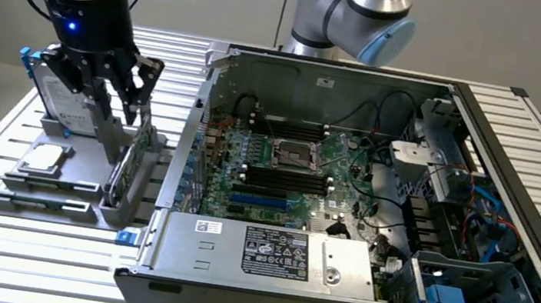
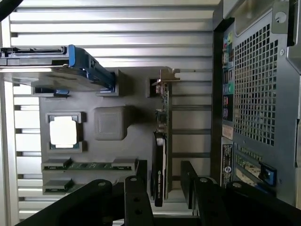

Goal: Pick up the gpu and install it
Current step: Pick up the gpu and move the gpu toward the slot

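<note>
Slatted metal table (image 1: 19, 260) before a plain grey wall. On it, an open computer case (image 1: 524, 190) with the motherboard (image 1: 284, 165) exposed. At the exterior view's left, just beside the case, a grey parts holder (image 1: 41, 208).

In that holder, the gpu (image 1: 123, 168): upright on its long edge, in the slot nearest the case. Directly above it, the gripper (image 1: 124, 130), pointing down, jaws part open and gripping nothing. One finger to each side of the card. Cannot tell how far the fingertips reach below the card's top edge.

From the wrist view, the gpu (image 2: 161, 141) seen edge-on between the two black fingers (image 2: 134, 197), with a clear gap on both sides, so no contact. Black shroud at the end nearest the gripper, silver bracket (image 2: 164, 75) at the far end. Also there: a processor (image 2: 63, 131) in its recess, two memory sticks (image 2: 89, 165) and the case's perforated rear panel (image 2: 254, 94).

From the exterior view instead: a hard drive (image 1: 50, 97) in a blue frame upright behind the gripper, the power supply (image 1: 269, 252) and the arm's blue-capped joint (image 1: 360, 15).
</note>
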Controlling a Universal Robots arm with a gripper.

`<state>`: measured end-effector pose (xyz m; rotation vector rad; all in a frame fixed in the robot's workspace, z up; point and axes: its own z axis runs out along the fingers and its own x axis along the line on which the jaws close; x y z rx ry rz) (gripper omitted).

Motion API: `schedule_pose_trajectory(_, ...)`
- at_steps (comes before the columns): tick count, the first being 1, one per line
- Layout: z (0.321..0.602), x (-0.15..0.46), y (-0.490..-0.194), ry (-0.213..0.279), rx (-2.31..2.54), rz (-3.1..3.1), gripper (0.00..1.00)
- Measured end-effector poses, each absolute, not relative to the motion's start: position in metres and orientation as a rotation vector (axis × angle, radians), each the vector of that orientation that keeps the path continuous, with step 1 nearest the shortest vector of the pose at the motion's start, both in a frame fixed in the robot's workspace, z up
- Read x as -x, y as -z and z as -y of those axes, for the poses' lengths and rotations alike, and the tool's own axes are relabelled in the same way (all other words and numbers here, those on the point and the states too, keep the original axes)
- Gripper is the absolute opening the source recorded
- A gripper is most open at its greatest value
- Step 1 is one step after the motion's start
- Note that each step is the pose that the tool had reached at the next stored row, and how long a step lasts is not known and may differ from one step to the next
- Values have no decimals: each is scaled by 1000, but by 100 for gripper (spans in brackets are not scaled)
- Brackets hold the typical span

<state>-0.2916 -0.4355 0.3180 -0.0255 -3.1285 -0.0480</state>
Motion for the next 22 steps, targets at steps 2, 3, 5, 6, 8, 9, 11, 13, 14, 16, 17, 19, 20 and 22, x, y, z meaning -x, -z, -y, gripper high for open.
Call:
schedule_pose_trajectory(2,436,292,-314,48,21,3128,42)
schedule_pose_trajectory(3,435,292,-312,48,18,3128,42)
schedule_pose_trajectory(5,435,292,-309,48,11,3128,42)
schedule_pose_trajectory(6,436,292,-307,48,8,3128,42)
schedule_pose_trajectory(8,436,292,-303,48,-6,3128,42)
schedule_pose_trajectory(9,436,292,-302,48,-14,3128,42)
schedule_pose_trajectory(11,436,292,-298,48,-27,3128,42)
schedule_pose_trajectory(13,436,292,-294,48,-34,3128,42)
schedule_pose_trajectory(14,436,292,-293,48,-36,3128,42)
schedule_pose_trajectory(16,436,292,-289,48,-40,3128,42)
schedule_pose_trajectory(17,436,292,-287,48,-41,3128,42)
schedule_pose_trajectory(19,436,292,-283,48,-43,3128,42)
schedule_pose_trajectory(20,436,292,-282,48,-43,3128,42)
schedule_pose_trajectory(22,436,292,-278,48,-43,3128,42)
